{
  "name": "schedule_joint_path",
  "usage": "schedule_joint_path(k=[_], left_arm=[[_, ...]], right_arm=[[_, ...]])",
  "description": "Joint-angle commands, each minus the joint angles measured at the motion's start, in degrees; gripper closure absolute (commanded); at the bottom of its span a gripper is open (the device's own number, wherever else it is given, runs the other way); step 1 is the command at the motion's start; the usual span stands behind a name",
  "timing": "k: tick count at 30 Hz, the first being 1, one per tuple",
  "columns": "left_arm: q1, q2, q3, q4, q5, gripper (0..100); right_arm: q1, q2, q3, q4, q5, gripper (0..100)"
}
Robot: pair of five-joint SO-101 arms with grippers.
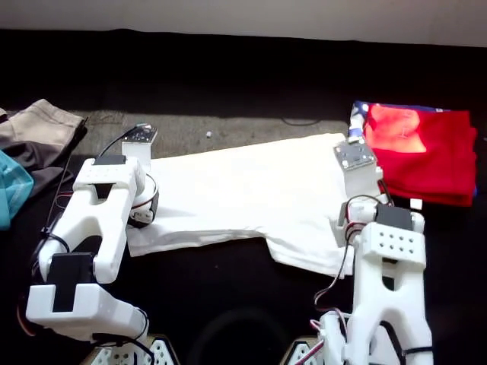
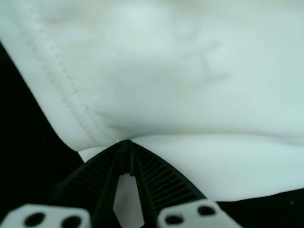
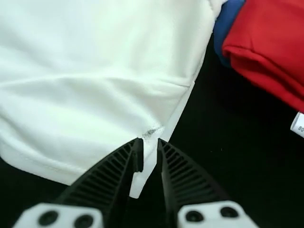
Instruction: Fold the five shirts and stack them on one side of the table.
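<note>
White cloth covers the middle of the black surface (image 1: 228, 304): the white shirt (image 1: 251, 190) lies spread flat there, and we hold it at the left end. Our left hand (image 2: 126, 151) is closed on the hem at its left end. Our right hand (image 3: 149, 146) is over the edge at its right end, with cloth below the nearly shut fingers. Just beside that end we see a folded red shirt (image 1: 426, 156) stacked on a blue shirt (image 1: 359, 114). A tan garment (image 1: 38, 122) and a teal garment (image 1: 11, 190) lie crumpled at the surface's left edge.
</note>
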Motion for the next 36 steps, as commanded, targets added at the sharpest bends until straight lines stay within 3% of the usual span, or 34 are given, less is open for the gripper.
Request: schedule_joint_path(k=[1,5,7,15,23,26,29,36], left_arm=[[0.75,0.40,0.40,-1.58,0.18,99],[0.75,0.40,0.40,-1.58,0.18,99],[0.75,0.40,0.40,-1.58,0.18,99],[0.75,0.57,0.31,-1.58,0.18,99],[0.75,0.66,0.40,-1.58,0.18,99],[0.75,0.66,0.40,-1.58,0.18,99],[0.75,0.66,0.40,-1.58,0.18,99],[0.75,0.66,0.40,-1.58,0.18,99]], right_arm=[[-9.80,-4.53,-1.01,8.40,2.55,90.8],[-17.63,-0.22,2.15,11.74,6.86,78.8],[-18.86,2.24,4.26,11.65,9.32,77.6],[-15.34,9.10,9.19,1.71,14.95,77.6],[-13.32,24.48,8.84,-8.31,15.74,77.6],[-11.12,29.49,5.58,-9.98,15.74,84.8],[-8.13,31.78,1.36,-9.89,15.47,99.4],[-2.77,30.20,-6.46,-2.86,15.74,99.2]])
